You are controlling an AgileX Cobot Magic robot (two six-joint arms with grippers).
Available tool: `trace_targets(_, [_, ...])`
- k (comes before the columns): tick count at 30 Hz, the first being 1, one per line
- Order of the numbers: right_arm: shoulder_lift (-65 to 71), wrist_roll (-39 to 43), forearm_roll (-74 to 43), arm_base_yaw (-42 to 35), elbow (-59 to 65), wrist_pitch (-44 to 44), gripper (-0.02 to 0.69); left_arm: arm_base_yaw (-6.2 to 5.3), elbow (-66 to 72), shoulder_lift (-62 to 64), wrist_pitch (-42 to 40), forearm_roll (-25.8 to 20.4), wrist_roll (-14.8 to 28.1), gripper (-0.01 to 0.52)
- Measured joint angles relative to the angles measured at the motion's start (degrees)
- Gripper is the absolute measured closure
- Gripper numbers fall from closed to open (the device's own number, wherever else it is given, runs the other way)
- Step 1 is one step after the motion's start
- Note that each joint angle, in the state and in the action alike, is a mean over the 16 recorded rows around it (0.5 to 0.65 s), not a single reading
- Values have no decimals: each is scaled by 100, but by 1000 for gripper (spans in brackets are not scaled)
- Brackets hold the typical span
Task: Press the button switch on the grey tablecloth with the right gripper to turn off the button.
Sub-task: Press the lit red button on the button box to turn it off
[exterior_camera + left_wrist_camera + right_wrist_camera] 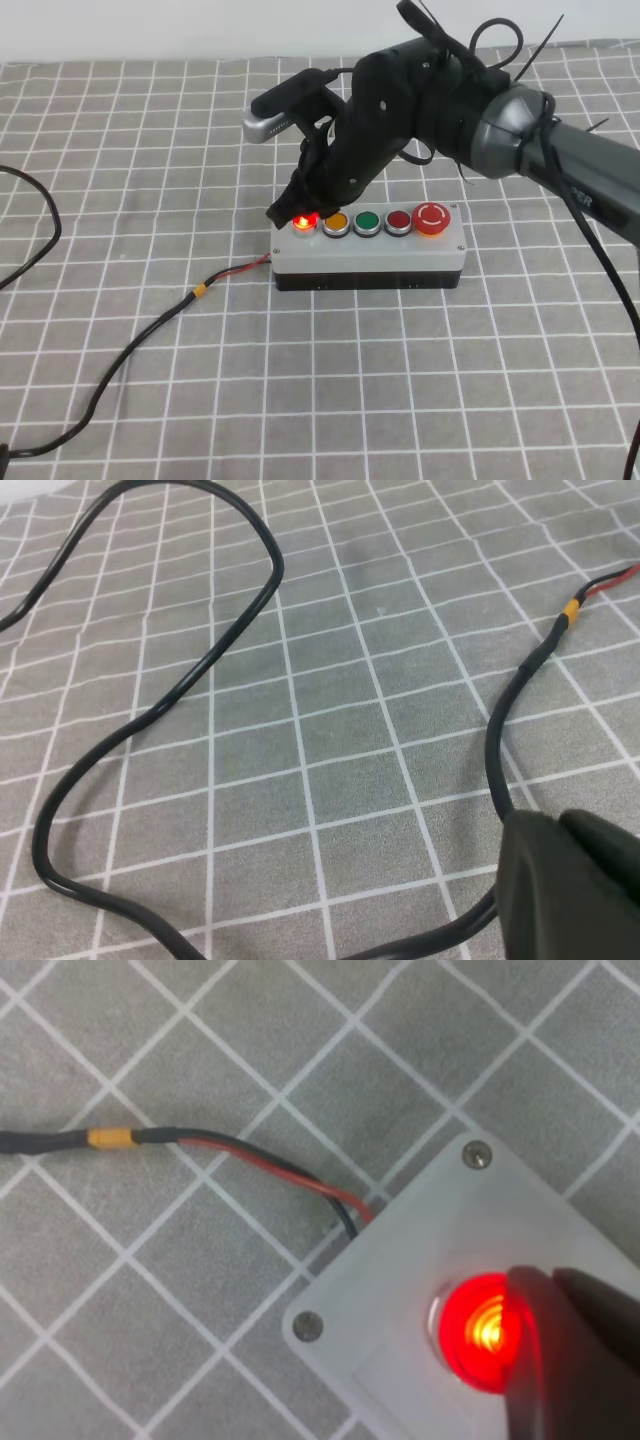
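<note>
Right pincer [288, 212] tip sits right over the glowing button [486, 1332], lower right of wrist view; can't tell if it's open, holding nothing.

Even, soft light covers the high view, leaving only a faint shadow under the button switch [369, 248]. The button [487, 1332] glows red, tinting the blurred dark right hand [575, 1360] beside it (lower right of the frame). The left wrist view is sharp, apart from a blurred dark shape at lower right.
</note>
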Motion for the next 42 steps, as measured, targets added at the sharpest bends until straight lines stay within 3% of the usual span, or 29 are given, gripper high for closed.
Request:
trace_targets(19, [-476, 43, -451, 158, -65, 314, 680, 0, 0, 0, 0, 0, 0, 517])
trace_targets(34, [-3105, 442, -1546, 154, 21, 1489, 680, 0, 0, 0, 0, 0, 0, 517])
trace_targets(42, [-4763, 927, -1924, 149, 916, 1808, 680, 0, 0, 0, 0, 0, 0, 517])
